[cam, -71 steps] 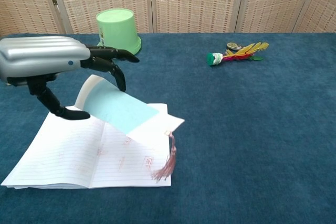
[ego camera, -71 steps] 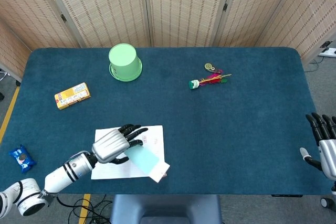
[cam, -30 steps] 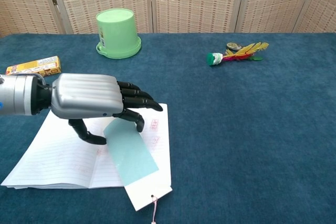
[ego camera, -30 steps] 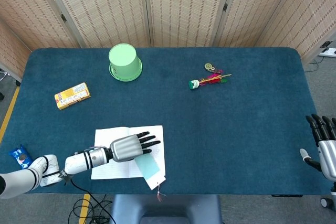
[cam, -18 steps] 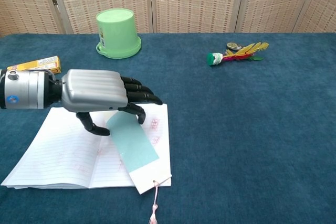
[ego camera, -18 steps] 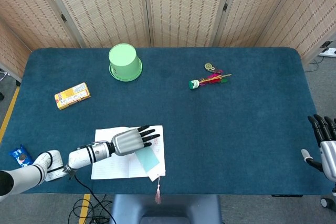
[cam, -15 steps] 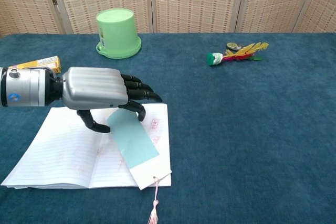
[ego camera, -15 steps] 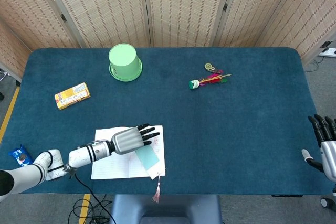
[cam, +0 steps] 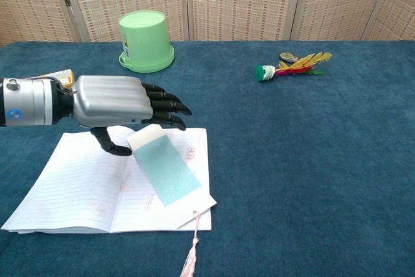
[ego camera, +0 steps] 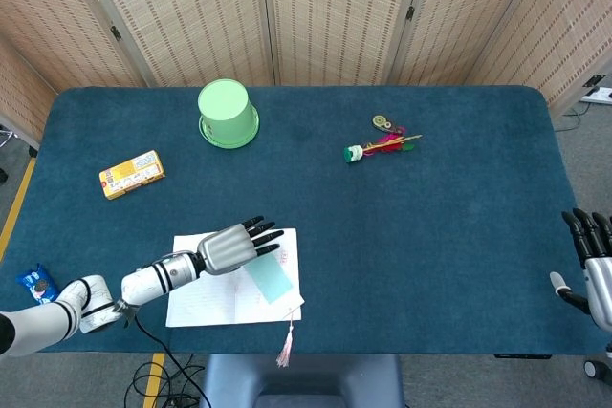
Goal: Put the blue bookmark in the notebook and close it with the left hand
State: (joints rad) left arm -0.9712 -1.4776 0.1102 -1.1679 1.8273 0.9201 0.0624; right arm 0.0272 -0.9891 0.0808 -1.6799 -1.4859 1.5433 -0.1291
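Note:
The open notebook [cam: 78, 186] lies flat near the table's front left edge, also seen as a white spread [ego camera: 206, 298] in the head view. The pale blue bookmark [cam: 167, 170] lies slantwise on its right page, and its lower end and red tassel [cam: 191, 264] hang past the page. My left hand [cam: 113, 105] hovers over the bookmark's upper end with fingers stretched out and apart, thumb down beside it, pinching nothing. In the head view the left hand [ego camera: 228, 247] sits just left of the bookmark [ego camera: 271, 279]. My right hand [ego camera: 593, 265] hangs off the table's right edge, fingers extended and empty.
An upturned green bucket [cam: 146, 40] stands at the back left. A yellow box [ego camera: 131, 174] lies left of the notebook and a blue snack packet [ego camera: 39, 287] near the left edge. A feathered shuttlecock [cam: 292, 66] rests at the back right. Woven screens close off the back.
My left hand has moved down and clear of the bookmark, baring its white upper end. The bookmark has settled flatter on the right page. The right hand is unmoved.

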